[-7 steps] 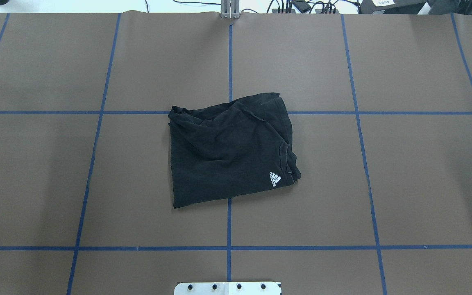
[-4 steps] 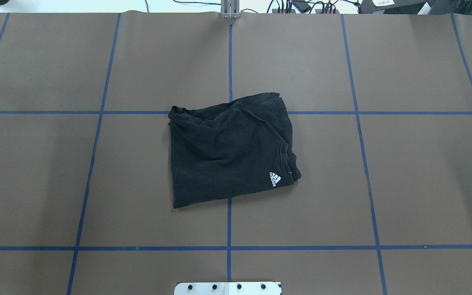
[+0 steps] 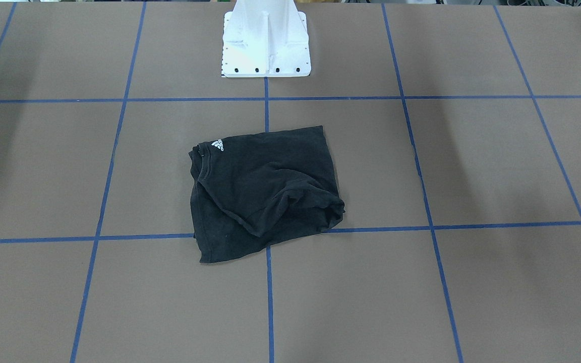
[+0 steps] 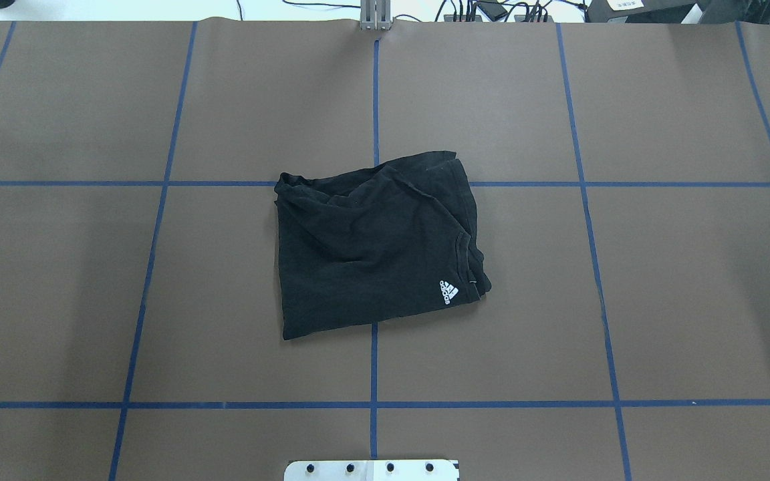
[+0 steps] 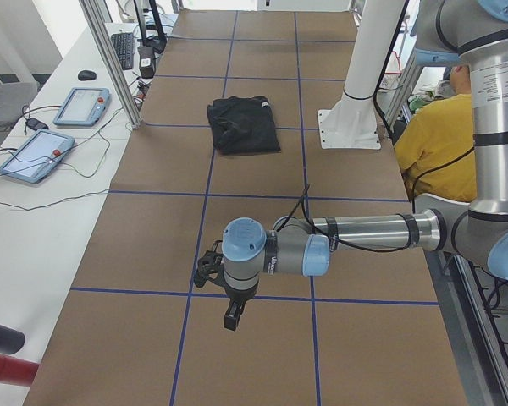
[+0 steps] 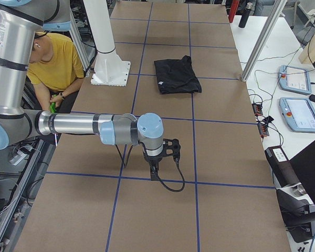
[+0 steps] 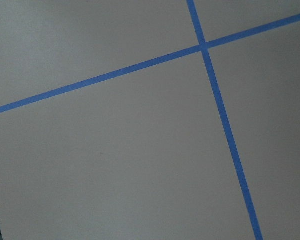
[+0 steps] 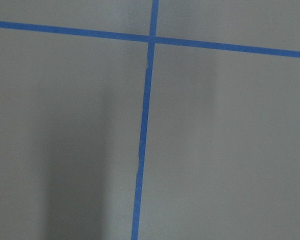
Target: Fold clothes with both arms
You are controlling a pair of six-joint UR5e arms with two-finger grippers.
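The clothes, a black T-shirt (image 4: 371,247), lie folded into a rough rectangle at the middle of the brown table, with a small white logo (image 4: 448,292) on the corner nearest the robot's right. The same shirt (image 3: 265,194) lies in front of the pedestal in the front-facing view. No arm reaches it. My left gripper (image 5: 231,320) hangs well above bare table far from the shirt (image 5: 241,125), and my right gripper (image 6: 153,170) hangs likewise far from the shirt (image 6: 176,75). I cannot tell whether either gripper is open or shut. Both wrist views hold only table and blue tape.
A white pedestal base (image 3: 265,45) stands at the robot's edge of the table. A person in a yellow shirt (image 6: 52,63) sits behind it. Tablets (image 5: 34,156) and cables lie on the white bench past the far edge, with aluminium posts (image 5: 110,59) along it.
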